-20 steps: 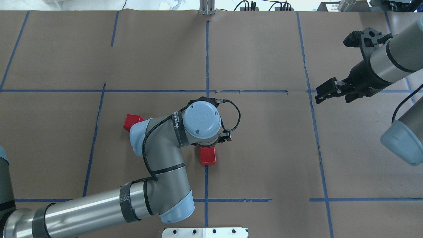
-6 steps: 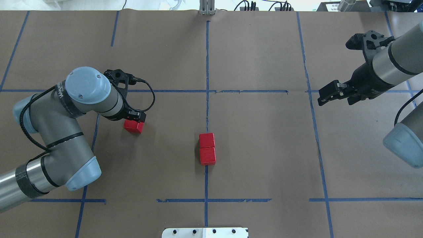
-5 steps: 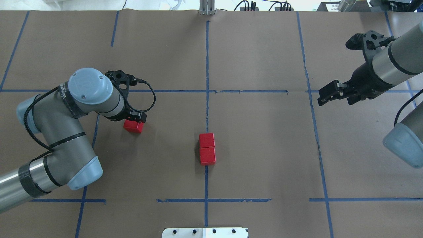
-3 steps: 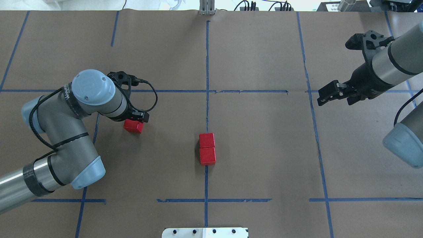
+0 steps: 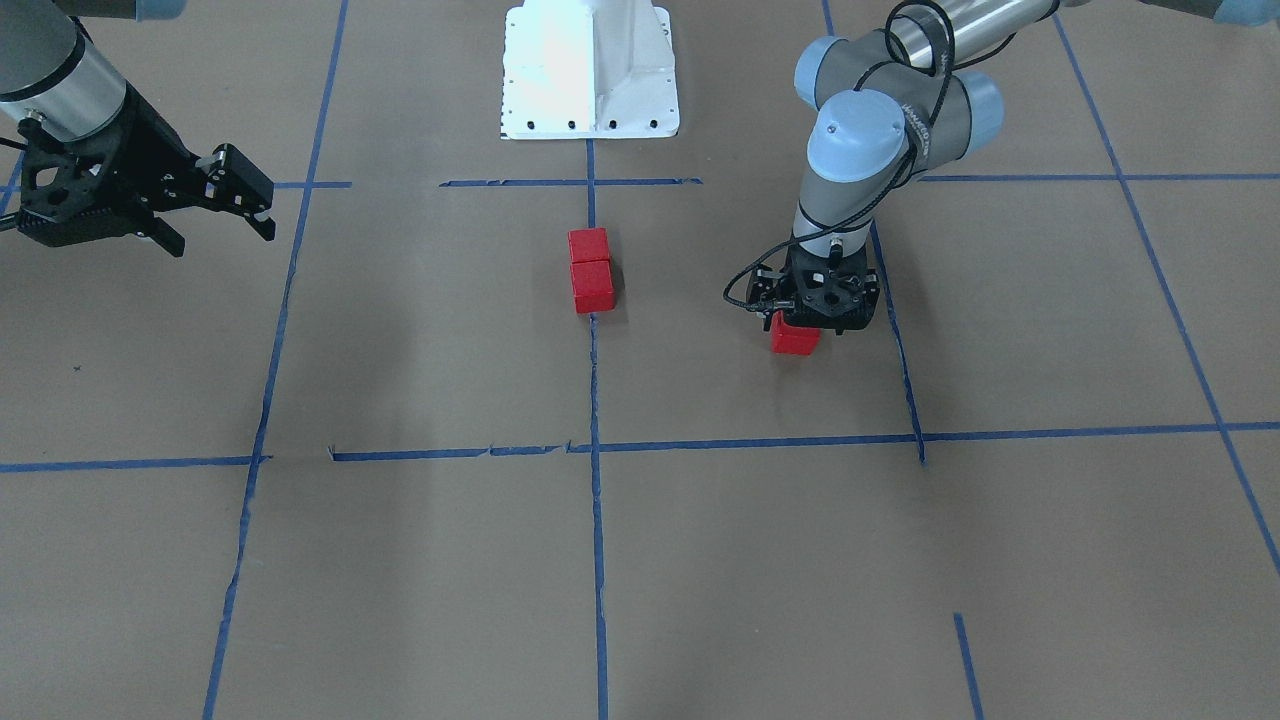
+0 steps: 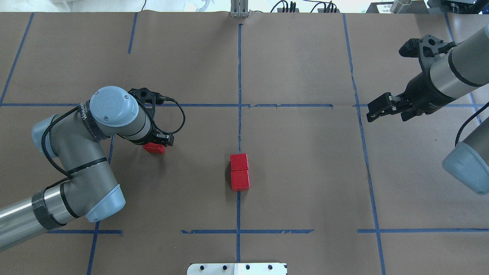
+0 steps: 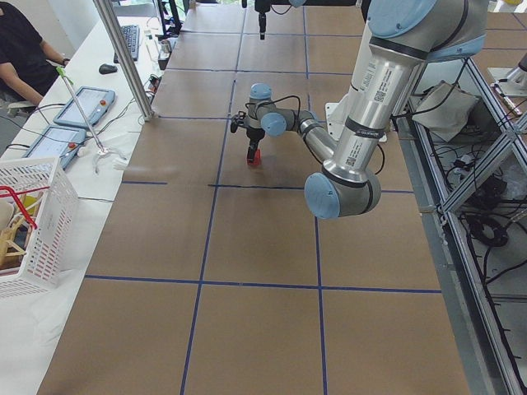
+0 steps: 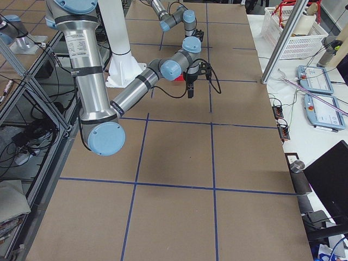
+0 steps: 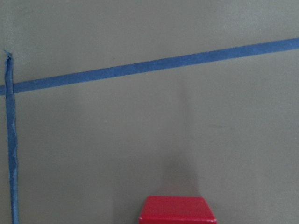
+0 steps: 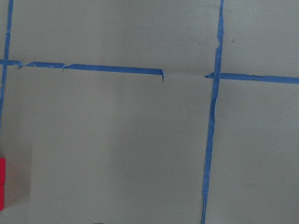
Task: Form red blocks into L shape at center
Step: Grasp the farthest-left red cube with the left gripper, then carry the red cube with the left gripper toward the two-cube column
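Observation:
Two red blocks (image 6: 239, 171) (image 5: 590, 270) lie touching in a column on the blue tape line at the center (image 6: 267, 152). The third red block (image 6: 154, 148) (image 5: 794, 339) lies on the paper to the left of them in the overhead view. My left gripper (image 6: 156, 142) (image 5: 797, 322) points down directly over it, appears open, and hides most of the block's top. In the left wrist view the block (image 9: 177, 211) shows at the bottom edge. My right gripper (image 6: 372, 111) (image 5: 255, 205) is open and empty, hovering far off to the right.
The white robot base plate (image 5: 590, 70) (image 6: 237, 268) sits at the near table edge. A white basket (image 7: 33, 222) and pendants lie on a side bench by an operator (image 7: 20, 49). Blue tape lines (image 6: 238, 68) grid the brown paper.
My left arm left the second block at the center, swung to the left block, and over the last second slid further over it, covering more of it. The right arm has not moved.

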You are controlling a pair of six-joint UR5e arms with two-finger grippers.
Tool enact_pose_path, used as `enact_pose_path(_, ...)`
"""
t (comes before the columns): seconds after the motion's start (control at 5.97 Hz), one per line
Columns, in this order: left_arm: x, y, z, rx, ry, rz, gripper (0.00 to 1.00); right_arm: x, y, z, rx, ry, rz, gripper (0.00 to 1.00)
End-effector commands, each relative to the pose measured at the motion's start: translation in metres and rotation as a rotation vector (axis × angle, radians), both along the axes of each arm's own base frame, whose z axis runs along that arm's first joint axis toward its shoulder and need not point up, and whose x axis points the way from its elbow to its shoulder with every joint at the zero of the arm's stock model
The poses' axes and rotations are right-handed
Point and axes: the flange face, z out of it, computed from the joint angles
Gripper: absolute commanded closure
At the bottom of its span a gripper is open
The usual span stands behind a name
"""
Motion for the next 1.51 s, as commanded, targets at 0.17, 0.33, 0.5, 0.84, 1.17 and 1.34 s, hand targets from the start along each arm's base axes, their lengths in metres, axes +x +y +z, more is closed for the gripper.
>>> enact_pose_path(0.17,0.000,0.001,-0.019,0.018,0.028,0.001,1.00,0.003,0.003,-0.006,0.010,-0.009,0.001,0.00)
enact_pose_path(0.33,0.001,0.005,-0.033,0.035,0.059,0.031,1.00,0.004,0.005,-0.009,0.014,-0.013,0.001,0.00)
enact_pose_path(0.5,0.017,0.011,-0.083,0.069,0.117,0.042,1.00,0.004,0.005,-0.009,0.014,-0.013,0.001,0.00)
enact_pose_path(0.84,0.038,0.035,-0.112,-0.181,0.206,-0.168,1.00,0.004,0.005,-0.008,0.011,-0.011,0.001,0.00)
enact_pose_path(1.17,0.050,0.050,-0.123,-0.557,0.205,-0.539,1.00,0.004,0.005,-0.007,0.011,-0.009,0.002,0.00)
enact_pose_path(1.34,0.069,0.070,-0.124,-0.644,0.238,-0.752,1.00,0.005,0.005,-0.008,0.011,-0.011,0.003,0.00)
